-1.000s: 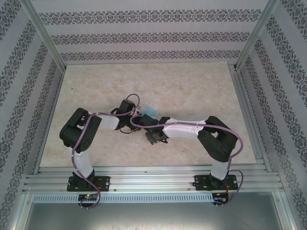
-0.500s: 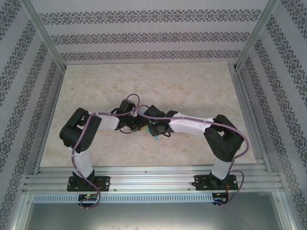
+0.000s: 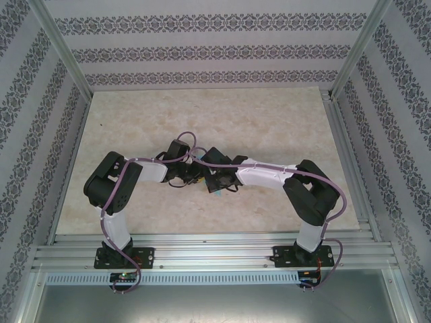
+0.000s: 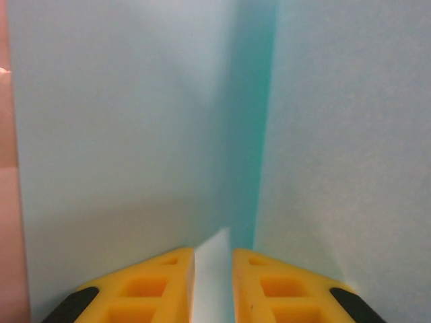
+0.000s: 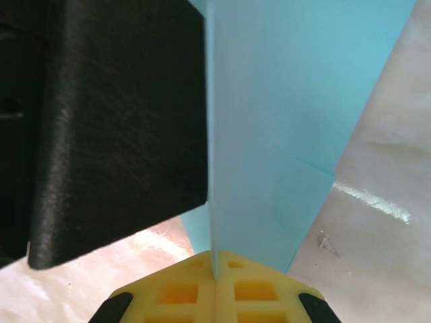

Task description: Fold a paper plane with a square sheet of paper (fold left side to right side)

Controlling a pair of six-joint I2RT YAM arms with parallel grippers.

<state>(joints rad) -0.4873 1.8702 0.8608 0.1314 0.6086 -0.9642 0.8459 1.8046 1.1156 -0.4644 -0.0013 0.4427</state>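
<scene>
Hold the square sheet of paper point(image 5: 269, 121) firmly where pinched now: edge-on in the right end effector point(image 5: 215, 276), clamped together on it, rising straight ahead of the fingertips, with the tabletop point(image 5: 384, 222) beyond. Enters also the narrow gap of the left end effector point(image 4: 213, 269), slightly apart; not gripped. Probably mid-fold: swing the left half across slowly, match edges before creasing, avoid tugging against the other end effector.

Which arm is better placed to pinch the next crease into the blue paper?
Right, probably: the right gripper is shut on the paper, at its edge, ready to slide along; the left gripper is slightly open around the paper.
</scene>
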